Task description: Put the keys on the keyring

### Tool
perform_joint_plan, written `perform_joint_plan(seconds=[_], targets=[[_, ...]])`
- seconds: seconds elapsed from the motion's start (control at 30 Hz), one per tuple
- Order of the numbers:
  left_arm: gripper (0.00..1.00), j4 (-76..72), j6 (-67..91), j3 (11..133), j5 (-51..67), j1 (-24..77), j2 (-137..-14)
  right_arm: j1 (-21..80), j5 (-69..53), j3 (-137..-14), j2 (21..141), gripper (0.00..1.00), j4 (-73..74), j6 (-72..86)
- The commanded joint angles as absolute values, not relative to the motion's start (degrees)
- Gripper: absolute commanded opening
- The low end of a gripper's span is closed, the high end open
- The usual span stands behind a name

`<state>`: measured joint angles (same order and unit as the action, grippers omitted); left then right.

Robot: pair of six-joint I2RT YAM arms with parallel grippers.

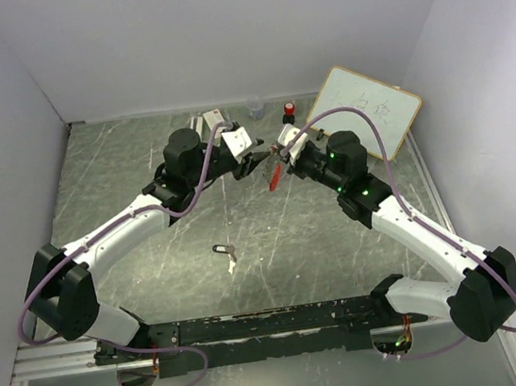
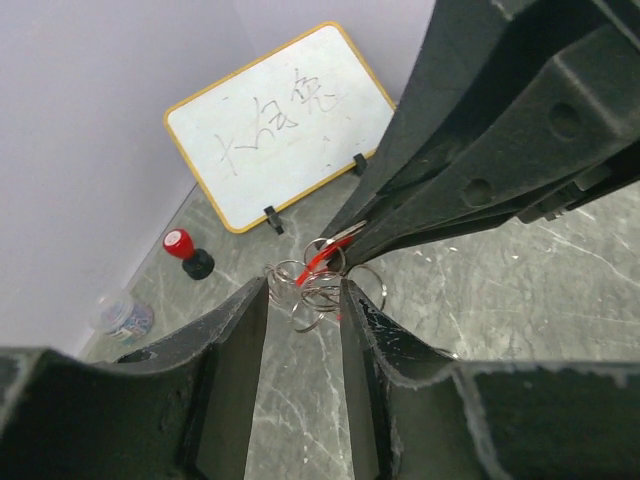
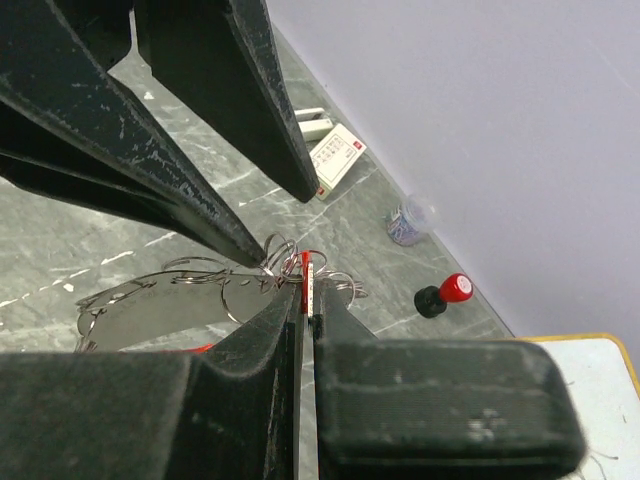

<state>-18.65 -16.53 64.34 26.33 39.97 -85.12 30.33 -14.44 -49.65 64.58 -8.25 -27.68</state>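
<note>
While the keyring (image 1: 275,177) hangs in the air between the two arms, its silver loops (image 2: 315,297) bunched together, neither key can be called threaded for certain. What looks like the red-headed key (image 2: 320,256) is pinched in the right gripper (image 3: 308,290), whose fingers are pressed together on it, right at the loops. The left gripper (image 2: 303,290) stands spread around those loops; whether it touches one I cannot tell. The black-headed key (image 1: 223,249) lies alone on the desk (image 1: 113,174), well apart, not yet begun.
</note>
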Motion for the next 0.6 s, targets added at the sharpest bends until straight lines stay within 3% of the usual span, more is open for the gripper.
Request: perform_joint_plan(seconds=[0.0, 0.57], targets=[[0.45, -19.21, -18.19, 65.77, 32.02, 39.92, -86.15, 30.32, -15.68, -50.21, 63.15, 0.0, -8.69, -28.32], [0.41, -14.94, -20.04, 67.24, 31.81, 39.94, -88.42, 30.31, -18.23, -50.19, 61.97, 0.0, -7.92, -28.96]])
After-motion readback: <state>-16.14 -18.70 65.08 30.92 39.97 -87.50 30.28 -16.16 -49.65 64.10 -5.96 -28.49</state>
